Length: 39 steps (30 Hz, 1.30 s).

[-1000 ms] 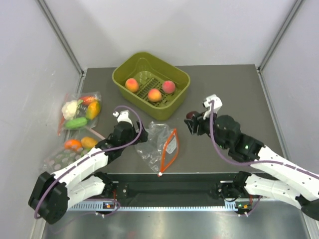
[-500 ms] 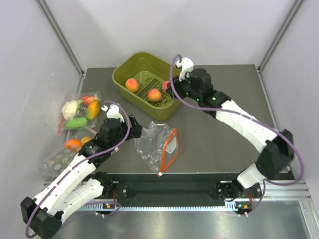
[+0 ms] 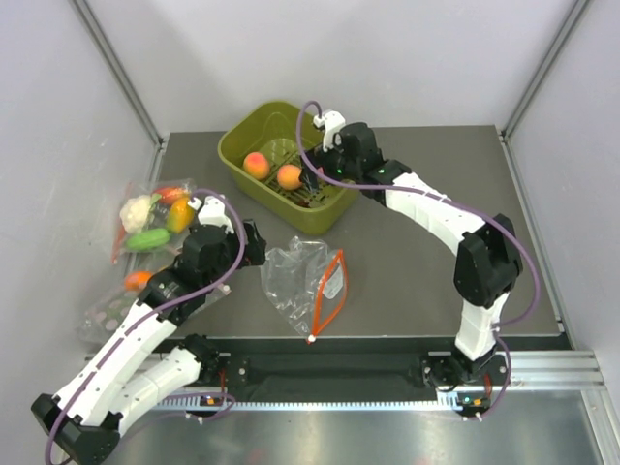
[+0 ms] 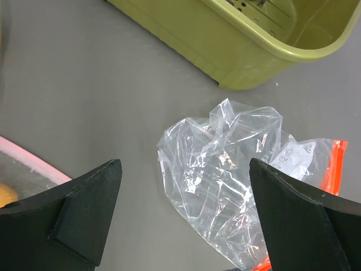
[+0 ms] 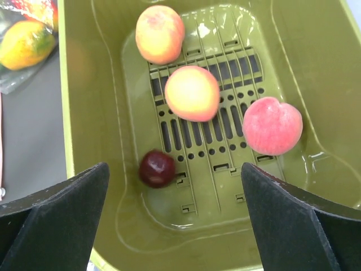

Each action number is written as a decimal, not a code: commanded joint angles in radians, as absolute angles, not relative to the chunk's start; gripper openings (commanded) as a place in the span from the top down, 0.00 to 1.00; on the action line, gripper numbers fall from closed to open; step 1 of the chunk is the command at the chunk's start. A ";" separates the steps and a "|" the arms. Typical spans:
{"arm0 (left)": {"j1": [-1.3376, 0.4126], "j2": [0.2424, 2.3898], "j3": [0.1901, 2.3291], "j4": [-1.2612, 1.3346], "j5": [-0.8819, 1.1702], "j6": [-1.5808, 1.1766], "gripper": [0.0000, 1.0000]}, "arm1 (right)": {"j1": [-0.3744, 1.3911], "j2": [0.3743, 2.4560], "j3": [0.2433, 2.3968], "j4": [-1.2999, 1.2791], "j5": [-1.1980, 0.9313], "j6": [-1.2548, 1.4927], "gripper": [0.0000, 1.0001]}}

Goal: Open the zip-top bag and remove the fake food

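Observation:
The zip-top bag (image 3: 302, 276) lies crumpled, open and empty on the table, its orange-red strip (image 3: 331, 291) to the right; it also shows in the left wrist view (image 4: 225, 164). My left gripper (image 3: 254, 242) is open and empty just left of the bag (image 4: 185, 166). Three peaches (image 5: 160, 34) (image 5: 192, 93) (image 5: 272, 125) lie in the green basket (image 3: 242, 145), with a small dark red fruit (image 5: 157, 168) beside them. My right gripper (image 3: 315, 179) hovers open over the basket (image 5: 175, 176), above the dark fruit and holding nothing. In the top view it hides one peach.
Two other clear bags lie at the table's left edge: one with cauliflower and cucumber (image 3: 153, 215), one with orange pieces (image 3: 136, 289). The basket's near wall (image 4: 254, 62) stands just beyond the empty bag.
My right arm has swung from the table's right middle to over the basket, and the dark red fruit it carried now lies in the basket. My left gripper has drawn back left from the bag.

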State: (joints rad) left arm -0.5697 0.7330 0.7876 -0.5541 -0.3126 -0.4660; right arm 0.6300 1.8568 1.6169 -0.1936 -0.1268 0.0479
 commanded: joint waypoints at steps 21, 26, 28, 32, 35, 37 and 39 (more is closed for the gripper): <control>-0.565 0.726 0.963 -0.563 -0.367 -0.293 0.01 | 0.591 0.815 0.799 -0.299 0.317 0.155 0.00; -0.565 0.727 0.989 -0.580 -0.405 -0.285 0.01 | 0.589 0.640 0.811 -0.422 0.413 0.164 0.00; -0.565 0.735 0.996 -0.594 -0.423 -0.284 0.01 | 0.589 0.592 0.837 -0.463 0.436 0.164 0.00; -0.566 0.742 0.999 -0.611 -0.431 -0.288 0.01 | 0.589 0.542 0.874 -0.508 0.452 0.163 0.00; -0.565 0.732 0.996 -0.604 -0.423 -0.287 0.01 | 0.589 0.512 0.899 -0.532 0.462 0.158 0.00; -0.565 0.733 0.999 -0.607 -0.411 -0.279 0.01 | 0.589 0.500 0.914 -0.545 0.480 0.149 0.00; -0.565 0.742 1.005 -0.609 -0.406 -0.270 0.01 | 0.588 0.494 0.922 -0.554 0.495 0.140 0.00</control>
State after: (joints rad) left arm -0.5697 0.7425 0.9623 -0.6067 -0.4088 -0.2974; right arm 0.5991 0.5091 0.8700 -0.5098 0.4450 0.1528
